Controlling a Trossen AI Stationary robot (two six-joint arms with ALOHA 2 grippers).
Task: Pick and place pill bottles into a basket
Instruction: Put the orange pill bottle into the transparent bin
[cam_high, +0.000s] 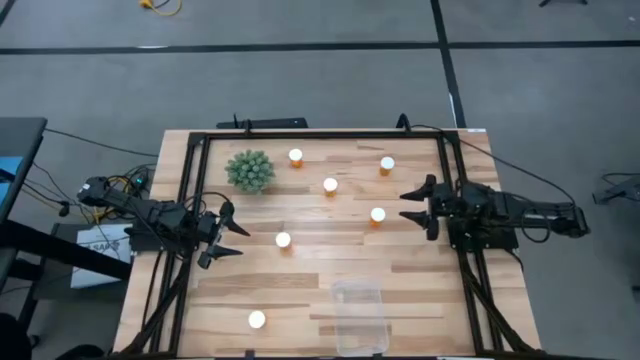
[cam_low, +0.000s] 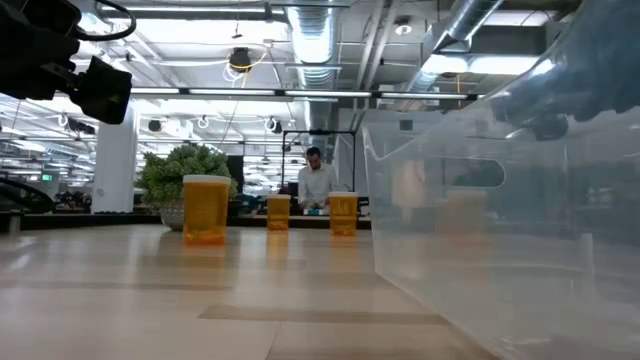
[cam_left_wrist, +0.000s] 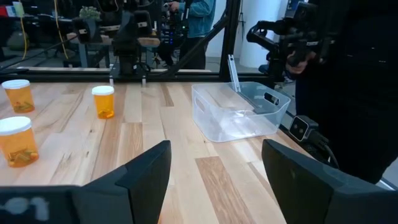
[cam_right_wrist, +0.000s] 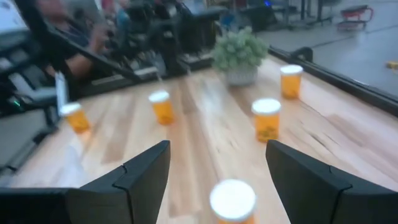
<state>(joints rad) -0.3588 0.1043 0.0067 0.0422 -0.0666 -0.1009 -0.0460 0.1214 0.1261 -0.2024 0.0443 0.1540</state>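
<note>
Nothing is placed yet: the clear basket at the counter's near edge looks empty, and all six pill bottles stand loose on the counter, five across the far half and middle and one near the front-left corner. The left end effector and the right end effector hover at opposite sides, both open and empty. One artificial plant sits near the far-left corner.
</note>
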